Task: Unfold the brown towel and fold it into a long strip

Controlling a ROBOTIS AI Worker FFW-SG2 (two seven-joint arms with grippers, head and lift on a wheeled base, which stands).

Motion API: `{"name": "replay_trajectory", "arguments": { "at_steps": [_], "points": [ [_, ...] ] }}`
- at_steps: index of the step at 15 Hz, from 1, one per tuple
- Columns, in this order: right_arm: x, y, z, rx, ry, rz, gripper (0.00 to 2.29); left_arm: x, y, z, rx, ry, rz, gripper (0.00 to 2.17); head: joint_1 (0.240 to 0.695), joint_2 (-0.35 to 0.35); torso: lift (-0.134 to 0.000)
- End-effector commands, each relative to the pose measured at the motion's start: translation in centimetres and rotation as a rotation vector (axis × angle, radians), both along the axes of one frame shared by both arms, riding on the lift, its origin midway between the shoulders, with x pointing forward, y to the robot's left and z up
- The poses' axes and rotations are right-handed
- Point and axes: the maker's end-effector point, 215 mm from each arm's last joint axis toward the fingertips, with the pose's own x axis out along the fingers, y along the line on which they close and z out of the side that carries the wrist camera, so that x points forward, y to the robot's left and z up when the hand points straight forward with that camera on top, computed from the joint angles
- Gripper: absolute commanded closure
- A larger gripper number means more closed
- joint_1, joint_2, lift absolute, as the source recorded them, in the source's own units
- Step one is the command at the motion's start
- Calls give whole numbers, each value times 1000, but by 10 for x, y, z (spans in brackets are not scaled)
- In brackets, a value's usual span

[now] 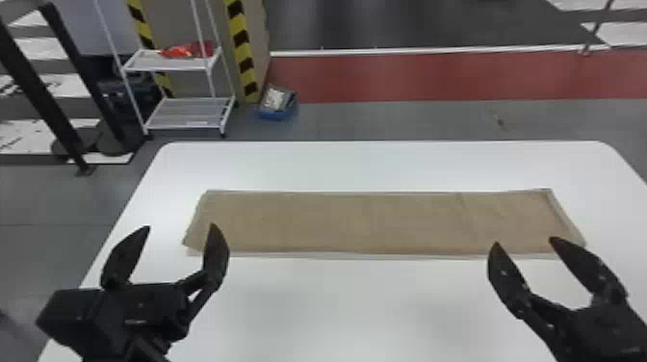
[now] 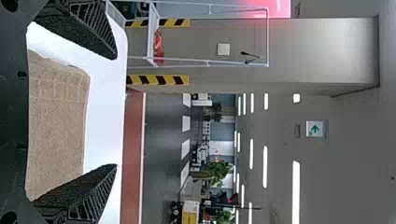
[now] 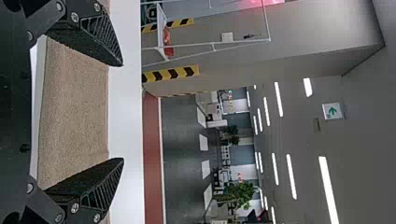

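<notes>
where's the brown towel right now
In the head view, the brown towel lies as a long strip across the white table, beyond the left gripper and right gripper.

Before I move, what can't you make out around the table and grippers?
- Layers inside the towel: head view, hidden by its top layer.
- Near edge of the table: head view, cut off by the bottom edge.
- Arm behind the right gripper: head view, cut off by the picture's edge.
- Red item on the rack: head view, too blurred to identify.

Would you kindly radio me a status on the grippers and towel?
Left gripper and right gripper open, empty. Towel flat, long strip on table. No obstruction seen.
</notes>
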Motion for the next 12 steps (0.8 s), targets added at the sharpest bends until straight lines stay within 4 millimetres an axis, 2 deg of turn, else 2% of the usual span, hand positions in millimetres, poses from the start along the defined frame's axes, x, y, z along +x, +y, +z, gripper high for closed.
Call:
{"name": "replay_trajectory", "arguments": {
  "at_steps": [1,12],
  "points": [
    [1,-1,-1,1,0,-2,181,0,1,-1,-2,1,2,49,695,68,-113],
    [2,-5,-4,19,7,-10,181,5,-3,-2,-14,6,-12,66,695,58,-113]
  ]
}}
